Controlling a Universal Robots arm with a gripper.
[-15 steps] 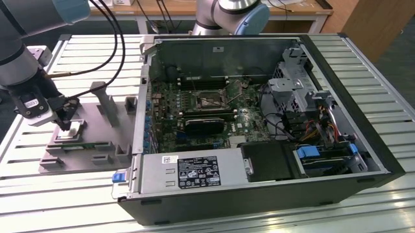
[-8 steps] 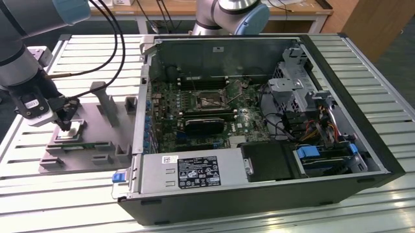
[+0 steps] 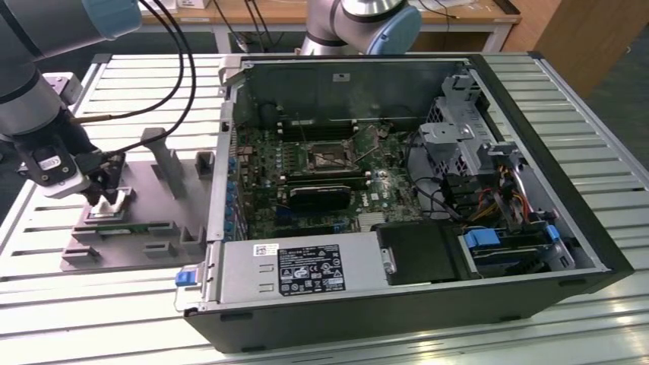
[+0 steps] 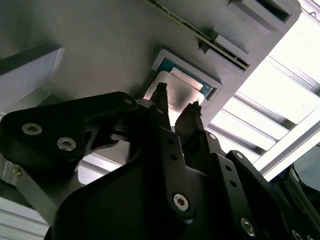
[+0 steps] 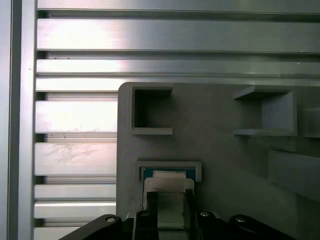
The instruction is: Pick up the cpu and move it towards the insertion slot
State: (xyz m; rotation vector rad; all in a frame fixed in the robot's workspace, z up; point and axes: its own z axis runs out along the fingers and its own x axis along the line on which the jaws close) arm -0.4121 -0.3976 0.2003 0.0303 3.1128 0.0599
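Note:
The cpu (image 4: 184, 86) is a pale square chip seated in a small raised holder on the grey fixture plate (image 3: 163, 190), at the exterior view's left. My gripper (image 3: 105, 199) hangs right over it, open, with the dark fingertips (image 4: 161, 96) standing at either side of the chip (image 5: 168, 186). In the first wrist view the gripper (image 5: 168, 204) straddles the chip's edges. The cpu (image 3: 115, 202) still rests in its holder. The insertion slot (image 3: 327, 157), a shiny square frame with a dark centre, lies on the motherboard inside the open computer case, well off to the exterior view's right.
A green memory stick (image 3: 134, 226) lies on the fixture plate beside the holder, and grey upright posts (image 3: 163, 156) stand behind it. The case's metal wall (image 3: 225, 152) rises between plate and motherboard. A black heatsink block (image 3: 322, 196) sits below the socket. A second robot arm (image 3: 360, 23) stands behind the case.

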